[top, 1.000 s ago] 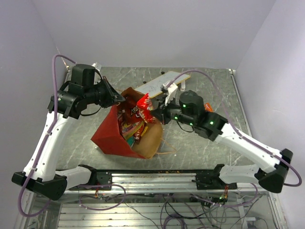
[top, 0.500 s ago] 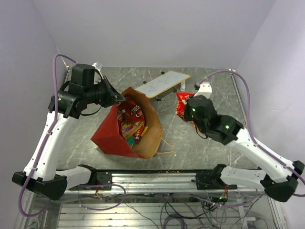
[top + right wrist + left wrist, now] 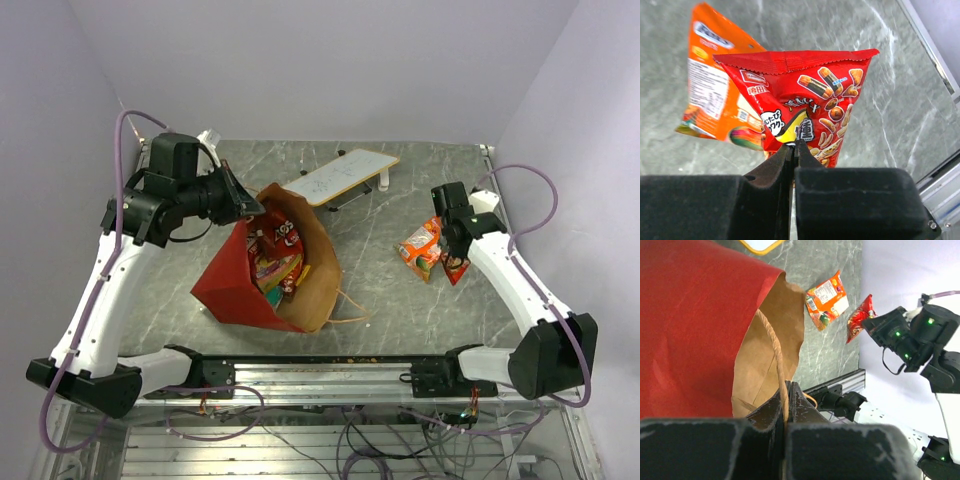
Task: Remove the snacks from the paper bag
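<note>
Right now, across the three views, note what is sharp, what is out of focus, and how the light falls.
Top external: soft, even light, paper bag clear. Left wrist: left fingers blurred, orange packet sharp. Right wrist: right fingers blurred, red packet crisp.

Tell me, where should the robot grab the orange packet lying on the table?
Pinch the orange packet by its crimped end seam, coming straight down from above: it lies flat on the table, so that thin edge likely lifts easiest.

The left arm (image 3: 105,285) rises steeply from its base, wrist bent rightward; the left gripper (image 3: 248,207) is clamped on the paper bag (image 3: 225,285) handle; the right arm (image 3: 512,282) stretches forward; the right gripper (image 3: 792,145) pinches a red snack packet (image 3: 810,90).
</note>
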